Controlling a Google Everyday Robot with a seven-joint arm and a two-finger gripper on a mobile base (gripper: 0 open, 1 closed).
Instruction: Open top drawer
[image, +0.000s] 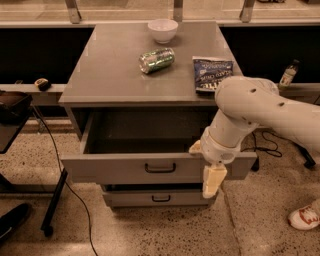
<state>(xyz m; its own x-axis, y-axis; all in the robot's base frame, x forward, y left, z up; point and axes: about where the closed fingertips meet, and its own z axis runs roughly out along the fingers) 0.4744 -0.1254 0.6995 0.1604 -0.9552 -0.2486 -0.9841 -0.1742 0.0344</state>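
Top drawer (115, 169) stands well out past the desk (110, 75) front edge, grey inside showing. Gripper (213, 181) hangs at the drawer front's right end, below the desk's front-right corner; grip state can't tell. Opening step looks near done; next probably needs the arm drawn clear.

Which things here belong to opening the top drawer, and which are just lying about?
Job: top drawer, already pulled out; its black handle; gripper, at the drawer front's right end.
Lying about: white bowl, green can on its side, blue snack bag, all on the cabinet top; lower drawer.
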